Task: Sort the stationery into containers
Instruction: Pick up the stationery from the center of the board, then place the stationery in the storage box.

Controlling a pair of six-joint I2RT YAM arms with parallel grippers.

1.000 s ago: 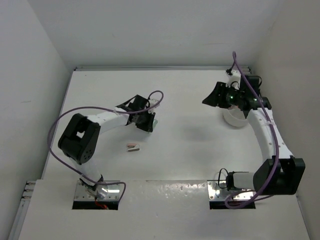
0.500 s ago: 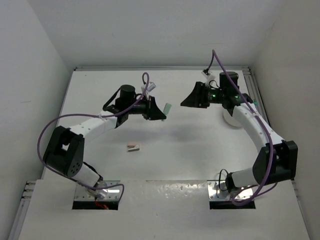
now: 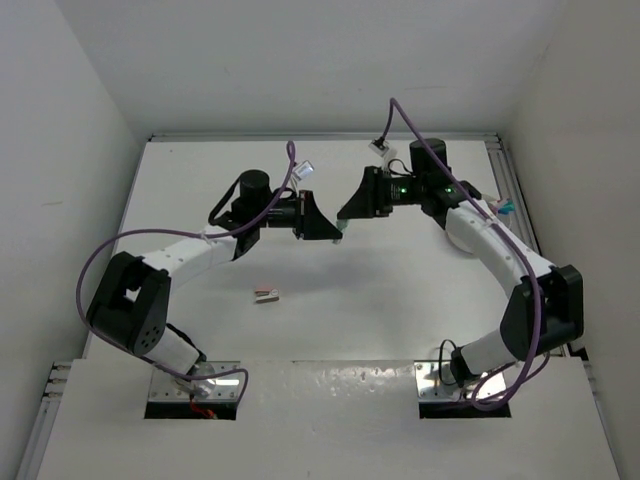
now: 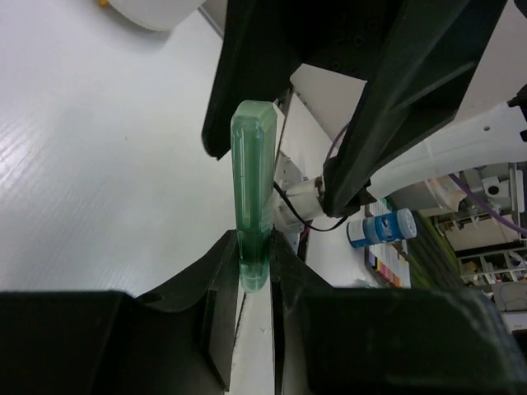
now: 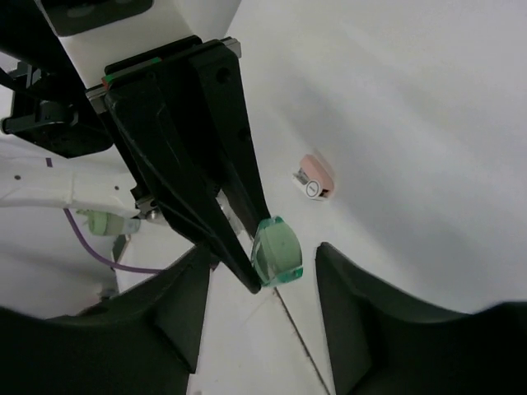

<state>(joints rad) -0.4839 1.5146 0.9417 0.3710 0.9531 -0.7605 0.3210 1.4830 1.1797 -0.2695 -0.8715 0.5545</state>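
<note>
My left gripper [image 3: 322,225] is shut on a green highlighter [image 4: 254,181] and holds it above the table's middle, pointing at the right arm. Its pads [image 4: 222,271] clamp the highlighter's lower end. My right gripper [image 3: 348,212] is open, with its jaws on either side of the highlighter's free end [image 5: 277,251] and gaps showing on both sides. A small pinkish-brown block [image 3: 265,294] lies on the table below, also in the right wrist view [image 5: 315,177]. The white tub [image 3: 456,238] is mostly hidden behind the right arm.
The table's walls close in the back and both sides. The tub's rim [image 4: 152,10] shows at the top of the left wrist view. Purple cables loop over both arms.
The left arm has lifted the green highlighter and carried it right. The right arm has swung left from the tub, and its open jaws now flank the highlighter's free end.
</note>
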